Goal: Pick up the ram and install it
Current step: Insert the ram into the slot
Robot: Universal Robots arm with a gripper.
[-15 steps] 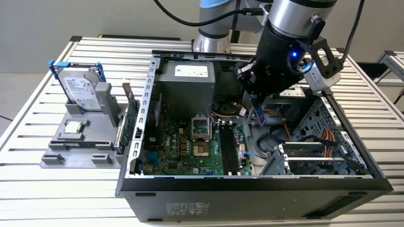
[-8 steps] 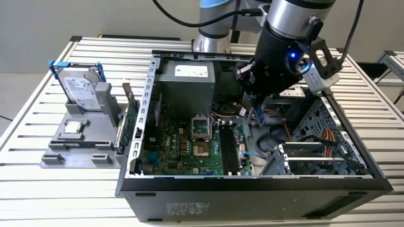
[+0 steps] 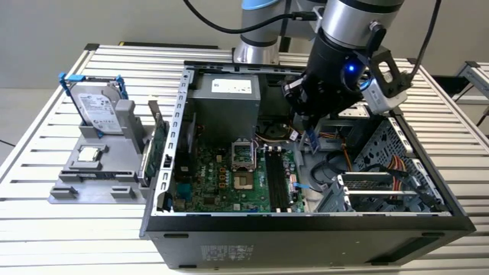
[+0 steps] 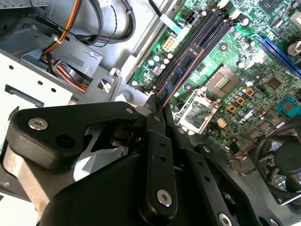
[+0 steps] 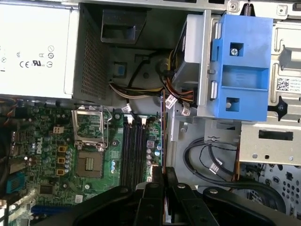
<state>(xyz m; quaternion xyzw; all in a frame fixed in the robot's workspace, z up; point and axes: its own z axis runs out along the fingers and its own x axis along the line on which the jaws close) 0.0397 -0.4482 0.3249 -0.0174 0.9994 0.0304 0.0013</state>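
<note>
My gripper (image 3: 304,130) hangs inside the open computer case (image 3: 180,114), shut on the ram (image 3: 311,140), a thin blue stick held on edge. In the second wrist view the ram (image 4: 181,70) runs out from between the black fingers (image 4: 155,117), its black chips facing the board. In the first wrist view the ram (image 5: 162,132) shows edge-on as a thin line over the board's edge, just beside the black memory slots (image 5: 134,150). It is held above the motherboard (image 3: 221,177), apart from the memory slots (image 3: 279,180).
The grey power supply (image 3: 225,100) stands at the back of the case, and a drive cage (image 3: 397,166) with cables is on the exterior view's right. A blue bracket (image 5: 240,66) is close by. Outside the case, a hard drive (image 3: 98,106) and a green card (image 3: 157,149) stand in a grey holder.
</note>
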